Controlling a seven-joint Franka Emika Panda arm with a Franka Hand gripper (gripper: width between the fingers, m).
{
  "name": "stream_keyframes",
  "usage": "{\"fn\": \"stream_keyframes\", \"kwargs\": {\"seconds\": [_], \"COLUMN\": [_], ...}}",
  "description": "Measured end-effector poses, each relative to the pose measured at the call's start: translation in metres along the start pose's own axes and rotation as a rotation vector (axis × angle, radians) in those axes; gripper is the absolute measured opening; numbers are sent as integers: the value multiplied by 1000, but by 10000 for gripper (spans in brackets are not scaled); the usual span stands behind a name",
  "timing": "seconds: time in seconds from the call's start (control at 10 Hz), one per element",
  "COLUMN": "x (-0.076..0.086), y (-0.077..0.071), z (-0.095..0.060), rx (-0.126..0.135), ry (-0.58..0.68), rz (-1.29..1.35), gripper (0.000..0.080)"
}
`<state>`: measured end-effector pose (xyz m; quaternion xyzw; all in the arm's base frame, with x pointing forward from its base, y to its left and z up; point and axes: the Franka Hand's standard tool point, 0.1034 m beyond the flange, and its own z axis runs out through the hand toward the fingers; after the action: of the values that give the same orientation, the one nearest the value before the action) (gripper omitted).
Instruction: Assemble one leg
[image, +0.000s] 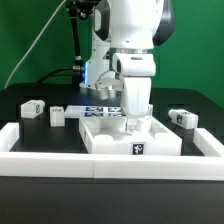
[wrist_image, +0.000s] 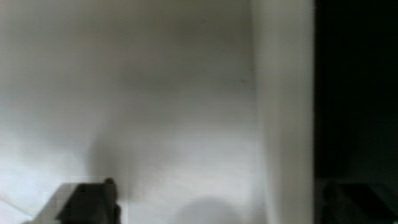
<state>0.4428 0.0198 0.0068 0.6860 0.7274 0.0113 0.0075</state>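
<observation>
My gripper (image: 132, 120) hangs low over the large white square panel (image: 112, 134), which lies against the white front wall. In the wrist view the panel's blurred white surface (wrist_image: 160, 100) fills the frame, with its edge against the black table (wrist_image: 356, 90). One dark finger (wrist_image: 86, 202) shows; the other is lost in the dark side. The jaws stand wide apart with the panel's edge between them. Three small white tagged legs lie on the table: two at the exterior view's left (image: 30, 107) (image: 57, 116) and one at its right (image: 182, 118).
The marker board (image: 98, 111) lies behind the panel, by the robot base. A white U-shaped wall (image: 40, 150) borders the front and sides of the work area. A green backdrop stands behind.
</observation>
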Motion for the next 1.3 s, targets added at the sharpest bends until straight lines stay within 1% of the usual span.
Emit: {"fn": "stream_keyframes", "kwargs": {"seconds": [0.1, 0.2, 0.3, 0.4, 0.5, 1.0, 1.1, 1.2, 1.3], "x": [0, 0, 0, 0, 0, 1, 7, 13, 20], "y": [0, 0, -1, -1, 0, 0, 1, 6, 15], "z": [0, 0, 0, 1, 0, 1, 1, 1, 1], "rx": [0, 1, 2, 2, 2, 2, 2, 5, 12], "ry": [0, 0, 0, 0, 0, 0, 2, 2, -1], "rz": [0, 0, 0, 0, 2, 15, 25, 17, 9], "gripper": [415, 415, 229, 229, 66, 59, 59, 60, 60]}}
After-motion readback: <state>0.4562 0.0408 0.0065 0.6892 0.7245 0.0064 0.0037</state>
